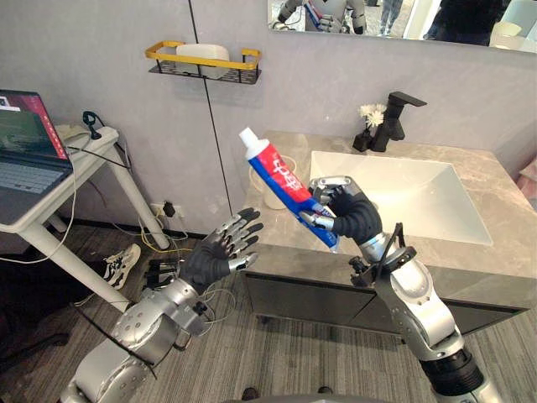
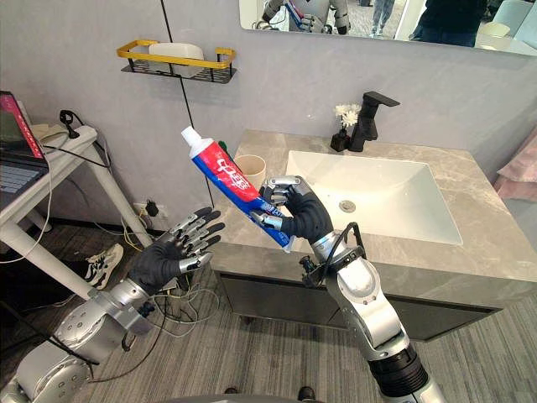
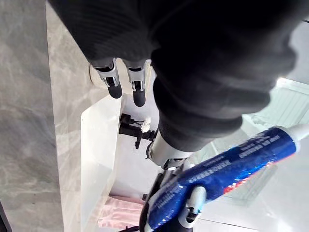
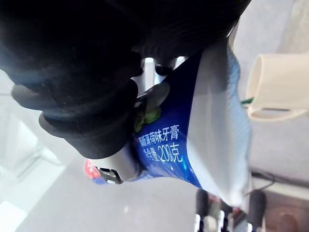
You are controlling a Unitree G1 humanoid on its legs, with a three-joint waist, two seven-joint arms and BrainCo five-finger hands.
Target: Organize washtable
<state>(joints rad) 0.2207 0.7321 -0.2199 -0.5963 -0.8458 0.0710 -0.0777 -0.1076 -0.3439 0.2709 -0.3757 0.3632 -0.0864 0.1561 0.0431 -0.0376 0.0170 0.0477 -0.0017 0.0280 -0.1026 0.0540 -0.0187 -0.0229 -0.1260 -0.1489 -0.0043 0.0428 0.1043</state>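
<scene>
The right hand (image 1: 354, 217) is raised above the front of the counter (image 1: 281, 248), forearm angled upward. Its fingers and thumb are curled round the lower end of a toothpaste tube (image 1: 279, 174). The tube slants up from the hand toward the robot's left, white cap uppermost. The left hand (image 1: 216, 254) is lifted near the tube, lower down, empty, fingers straight and spread. A cup (image 2: 249, 170) stands just behind the tube.

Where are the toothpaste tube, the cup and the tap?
toothpaste tube (image 1: 282, 177), left eye view, on its printed middle.
cup (image 2: 251, 170), right eye view, on its side wall.
tap (image 1: 393, 124), left eye view, on its black upright body.
</scene>
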